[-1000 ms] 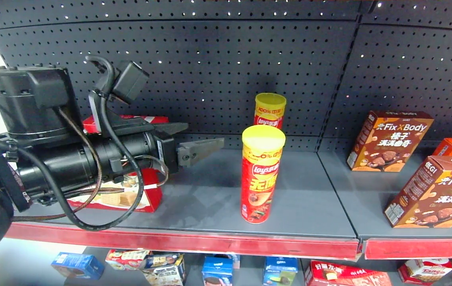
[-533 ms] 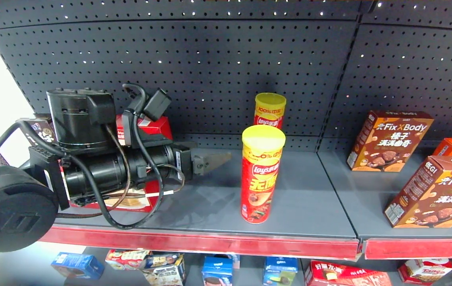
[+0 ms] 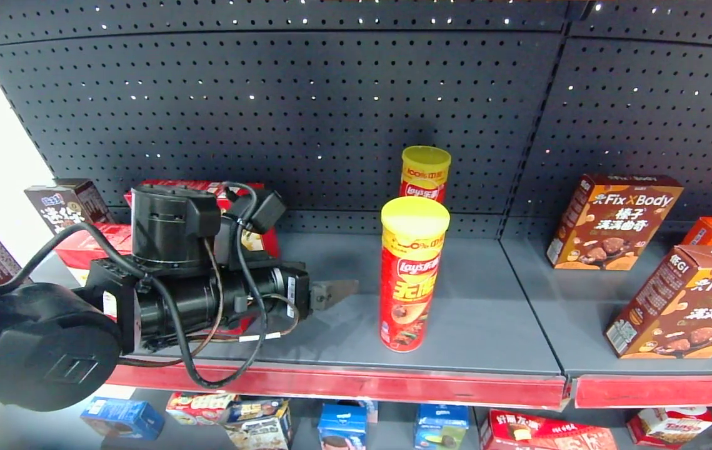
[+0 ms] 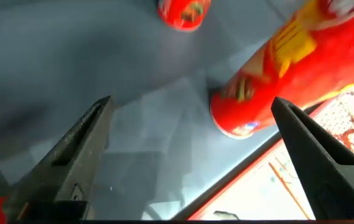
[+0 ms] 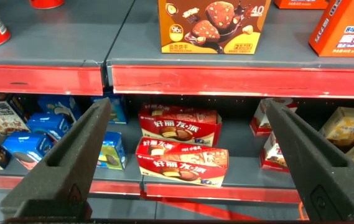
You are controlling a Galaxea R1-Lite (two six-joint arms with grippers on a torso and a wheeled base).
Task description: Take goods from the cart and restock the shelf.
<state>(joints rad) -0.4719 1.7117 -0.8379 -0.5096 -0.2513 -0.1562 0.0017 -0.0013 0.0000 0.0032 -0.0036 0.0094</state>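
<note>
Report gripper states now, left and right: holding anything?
Left gripper: open, holding nothing, pointed toward the front chip can.
Right gripper: open, holding nothing.

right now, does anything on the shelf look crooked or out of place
The front brown box on the right shelf section sits about square to the red shelf edge. The front chip can and rear chip can stand upright; nothing looks spilled.

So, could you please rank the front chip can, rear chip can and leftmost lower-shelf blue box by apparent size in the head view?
1. front chip can
2. rear chip can and blue box: about alike; the rear can is farther and partly hidden.
</note>
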